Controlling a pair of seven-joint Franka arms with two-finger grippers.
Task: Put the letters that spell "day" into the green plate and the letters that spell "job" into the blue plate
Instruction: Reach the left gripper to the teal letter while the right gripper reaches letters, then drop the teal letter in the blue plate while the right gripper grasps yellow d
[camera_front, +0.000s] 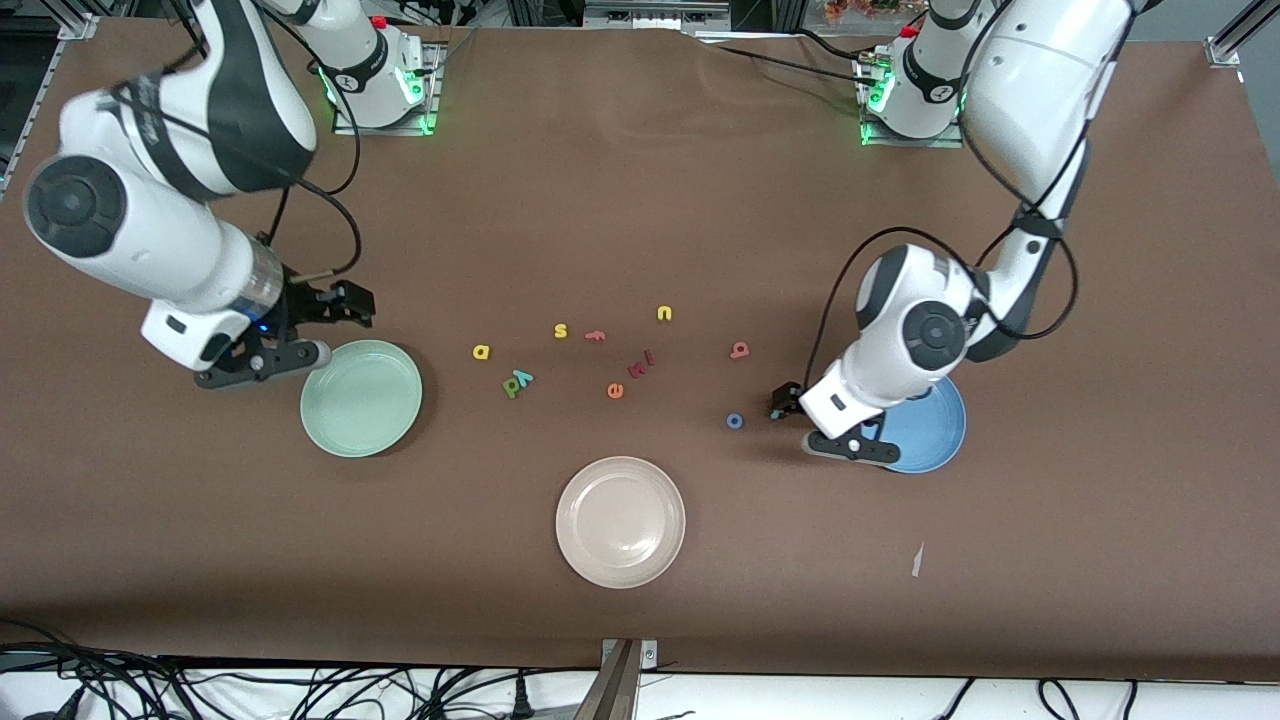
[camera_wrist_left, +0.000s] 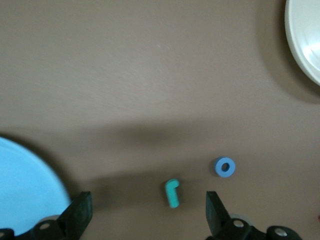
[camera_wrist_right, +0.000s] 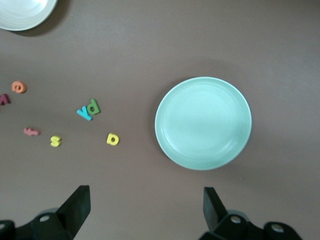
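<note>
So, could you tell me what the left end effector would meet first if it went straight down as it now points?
Probably the teal "j", lying between the open left end effector's fingers, though height is unclear.

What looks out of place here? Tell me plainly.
A small white scrap lies on the brown table, nearer the camera than the round blue plate; it matches nothing else. The flat dark green "d" and teal "y" lie touching.

We see a brown table (camera_front: 640, 200) carrying a pale mint-green plate (camera_front: 361, 398), a medium-blue plate (camera_front: 935, 435) and a beige plate (camera_front: 620, 521). Among the letters: yellow "a" (camera_front: 482, 351), dark green "d" (camera_front: 512, 386), teal-blue "y" (camera_front: 524, 377), teal "j" (camera_wrist_left: 172, 193), blue ring "o" (camera_front: 735, 421), salmon-red "b" (camera_front: 739, 349), orange "e" (camera_front: 615, 390).
</note>
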